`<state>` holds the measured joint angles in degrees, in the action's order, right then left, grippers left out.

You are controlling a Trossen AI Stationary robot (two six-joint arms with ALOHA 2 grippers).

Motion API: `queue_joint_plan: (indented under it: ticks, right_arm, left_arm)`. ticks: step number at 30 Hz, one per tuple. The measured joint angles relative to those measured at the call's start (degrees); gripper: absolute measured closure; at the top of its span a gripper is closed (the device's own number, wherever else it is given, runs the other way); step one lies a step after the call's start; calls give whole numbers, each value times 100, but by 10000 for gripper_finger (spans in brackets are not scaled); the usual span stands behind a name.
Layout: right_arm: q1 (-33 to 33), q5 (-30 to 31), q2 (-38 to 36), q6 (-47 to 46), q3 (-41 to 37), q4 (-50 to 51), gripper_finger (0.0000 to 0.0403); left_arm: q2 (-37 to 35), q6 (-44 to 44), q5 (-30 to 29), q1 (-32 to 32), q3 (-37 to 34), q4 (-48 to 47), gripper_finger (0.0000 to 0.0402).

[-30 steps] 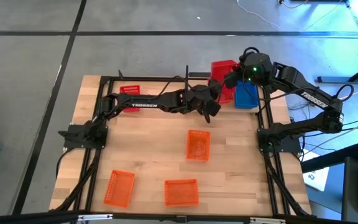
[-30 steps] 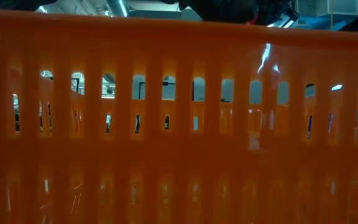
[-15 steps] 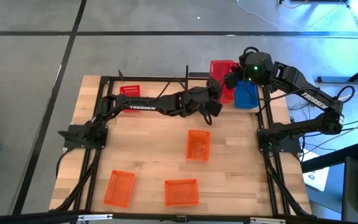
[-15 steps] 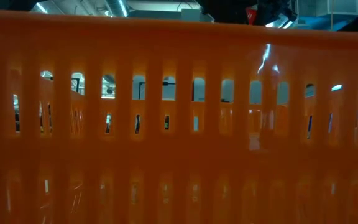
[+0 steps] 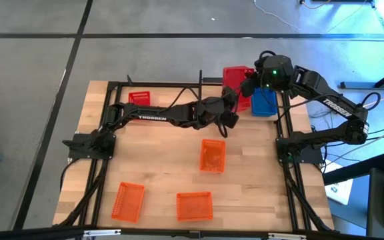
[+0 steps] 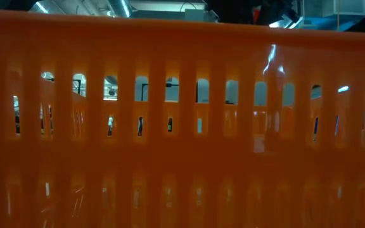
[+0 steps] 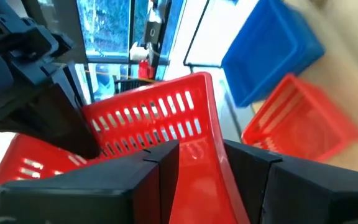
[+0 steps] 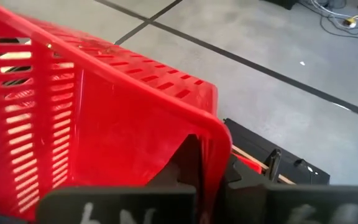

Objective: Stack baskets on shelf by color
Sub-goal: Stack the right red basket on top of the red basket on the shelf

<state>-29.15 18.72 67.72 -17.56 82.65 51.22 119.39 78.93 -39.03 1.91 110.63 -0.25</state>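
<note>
- Wooden shelf [image 5: 209,82]: we see a blue basket [image 5: 264,103] resting at its right end.
- Red basket [image 5: 235,79], tilted above that end, has shifted slightly leftward since a second ago.
- Right gripper [image 8: 211,174] and left gripper [image 7: 199,163] both pinch its rim, so stacking looks close.

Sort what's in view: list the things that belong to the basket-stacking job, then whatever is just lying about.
Job: red basket gripped by both left gripper and right gripper; blue basket; two other red baskets; three orange baskets.

Lying about: floor cable.
</note>
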Motion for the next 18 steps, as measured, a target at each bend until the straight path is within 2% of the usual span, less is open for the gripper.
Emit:
queue_joint_plan:
  ticks: [5,10,18]
  right_arm:
    - [8,354,3,34,0,9,403]
    - [11,705,94,74,-7,-7,403]
    - [11,968,595,363,16,-292,403]
  left_arm:
    - [0,214,-309,0,2,-83,297]
    - [0,-310,-987,0,13,-461,297]
    - [-225,-663,-1163,-7,24,-1182,297]
